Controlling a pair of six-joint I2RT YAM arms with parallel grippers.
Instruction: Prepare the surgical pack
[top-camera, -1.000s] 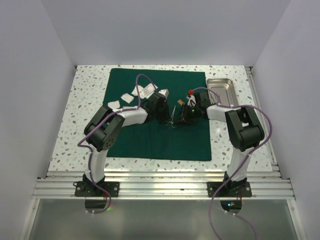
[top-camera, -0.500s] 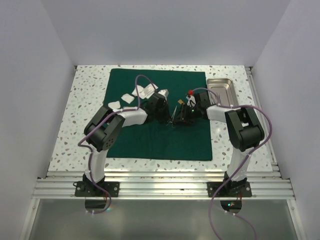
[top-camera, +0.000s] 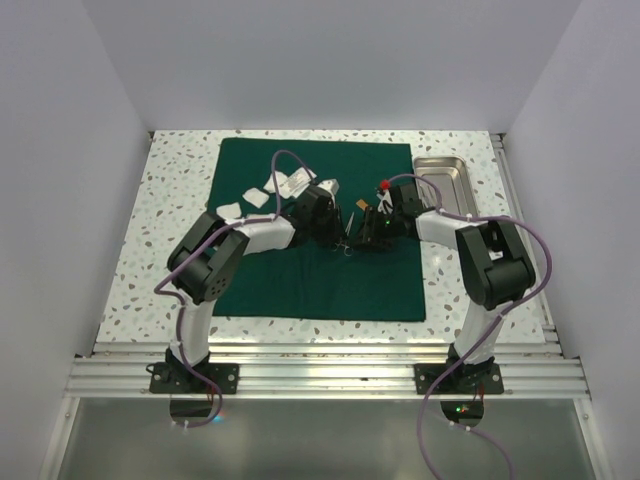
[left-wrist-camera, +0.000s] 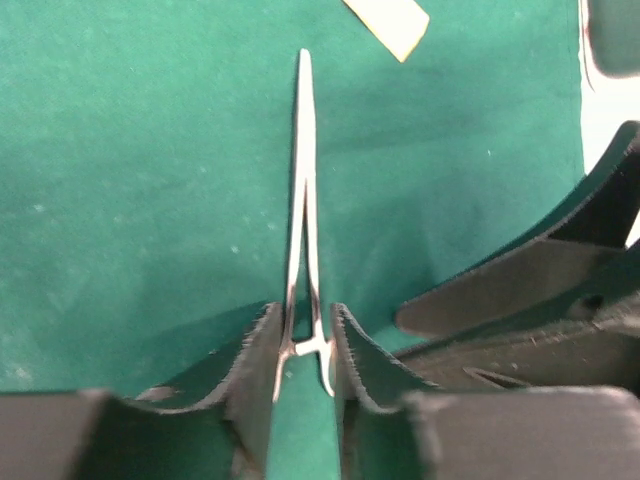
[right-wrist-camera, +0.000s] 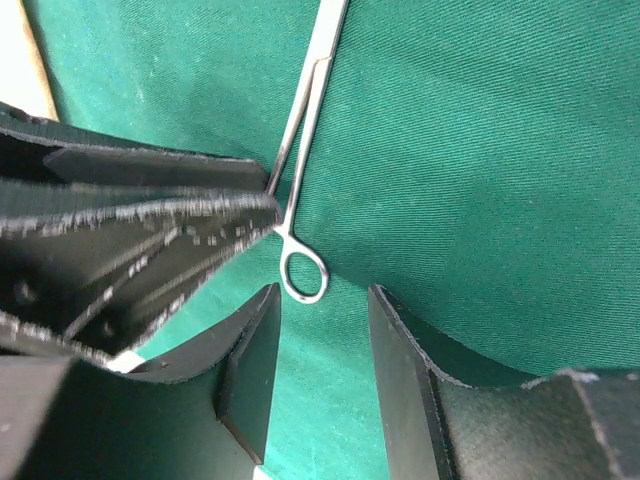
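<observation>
Steel forceps (left-wrist-camera: 303, 200), one pair, flat on green drape (left-wrist-camera: 130, 200) at centre of top view; left gripper (left-wrist-camera: 303, 345) jaws narrowly apart astride the shanks, right gripper (right-wrist-camera: 322, 293) jaws apart facing the ring handle, seemingly for a handover.

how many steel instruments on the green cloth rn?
1: forceps lying flat on the green cloth, handle end between the fingers of the left gripper. Others may be hidden from view.

Slim steel forceps (left-wrist-camera: 303, 190) lie, seemingly flat, tips closed, on the green drape (top-camera: 300, 280).
</observation>
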